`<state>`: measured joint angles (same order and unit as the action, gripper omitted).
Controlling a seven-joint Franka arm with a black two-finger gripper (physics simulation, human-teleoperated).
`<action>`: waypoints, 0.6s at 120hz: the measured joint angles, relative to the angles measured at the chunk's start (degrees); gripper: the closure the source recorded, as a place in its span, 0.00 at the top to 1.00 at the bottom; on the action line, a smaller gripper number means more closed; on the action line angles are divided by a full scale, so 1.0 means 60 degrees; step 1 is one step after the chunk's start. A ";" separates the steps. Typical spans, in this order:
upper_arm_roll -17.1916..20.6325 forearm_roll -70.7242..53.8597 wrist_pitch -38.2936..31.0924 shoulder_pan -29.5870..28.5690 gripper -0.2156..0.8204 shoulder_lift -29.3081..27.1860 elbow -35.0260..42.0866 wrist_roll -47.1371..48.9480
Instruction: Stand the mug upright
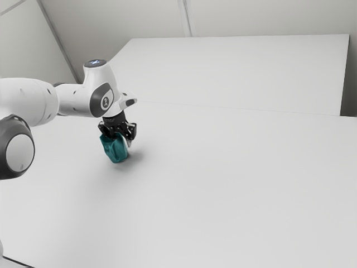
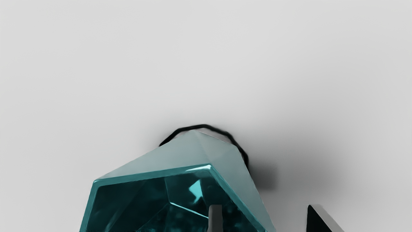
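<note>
Hiding part of the mug (image 2: 180, 190) is 1 finger (image 2: 215, 219).

Mug (image 2: 180, 187) cut off by wrist view's bottom edge; arm (image 1: 72, 100) by exterior view's left.

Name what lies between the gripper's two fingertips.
In the wrist view, one side of the mug and a strip of bare table lie between the gripper's fingertips.

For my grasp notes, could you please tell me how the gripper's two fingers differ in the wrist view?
One finger overlaps the mug's mouth; the other finger stands outside its wall. The first shows grey; the second, grey-edged black. Both belong to the open gripper.
</note>
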<state>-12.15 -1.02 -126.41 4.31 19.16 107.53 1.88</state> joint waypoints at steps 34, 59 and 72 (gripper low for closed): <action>-0.0007 0.0009 0.0069 0.0099 0.67 -0.0368 -0.0206 0.0067; -0.0001 0.0009 0.1086 0.0055 0.73 -0.2234 -0.0235 0.0040; -0.0090 0.0010 0.1853 0.0003 0.75 -0.2832 -0.0951 -0.0180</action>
<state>-12.69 -0.96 -115.30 4.33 2.16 101.82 0.80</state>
